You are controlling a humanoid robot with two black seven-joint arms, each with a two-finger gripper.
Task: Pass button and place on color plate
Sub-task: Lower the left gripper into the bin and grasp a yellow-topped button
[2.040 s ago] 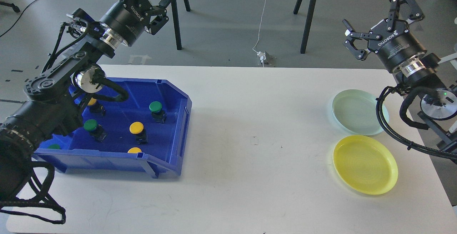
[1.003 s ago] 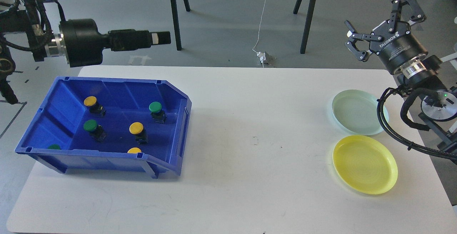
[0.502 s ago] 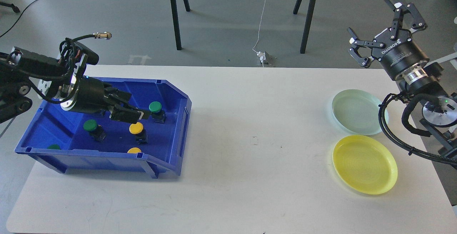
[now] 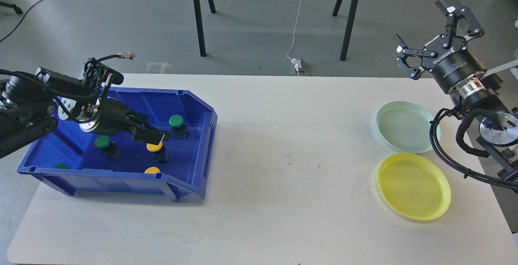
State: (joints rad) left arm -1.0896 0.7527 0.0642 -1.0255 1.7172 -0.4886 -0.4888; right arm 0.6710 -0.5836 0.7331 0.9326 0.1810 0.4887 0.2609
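A blue bin point(image 4: 202, 143) at the left of the table holds several push buttons with green or yellow caps. My left gripper point(image 4: 153, 136) is inside the bin, open, with its fingers just above a yellow button point(image 4: 155, 147) and partly covering its cap. Green buttons stand at the back right point(image 4: 176, 121) and at the left point(image 4: 102, 141). Another yellow cap point(image 4: 152, 170) and a green cap point(image 4: 61, 166) peek over the front wall. A pale green plate point(image 4: 404, 126) and a yellow plate point(image 4: 413, 186) lie at the right. My right gripper point(image 4: 436, 34) is open and empty, raised behind the plates.
The white table point(image 4: 283, 168) runs between the bin and the plates. Black stand legs point(image 4: 198, 18) and a white cable with a plug point(image 4: 298, 64) are on the floor behind the table. My right arm's cables point(image 4: 449, 151) hang beside the plates.
My left arm swung down from above the bin's back into the bin, and its gripper has lowered toward the middle yellow button. The right gripper has barely moved.
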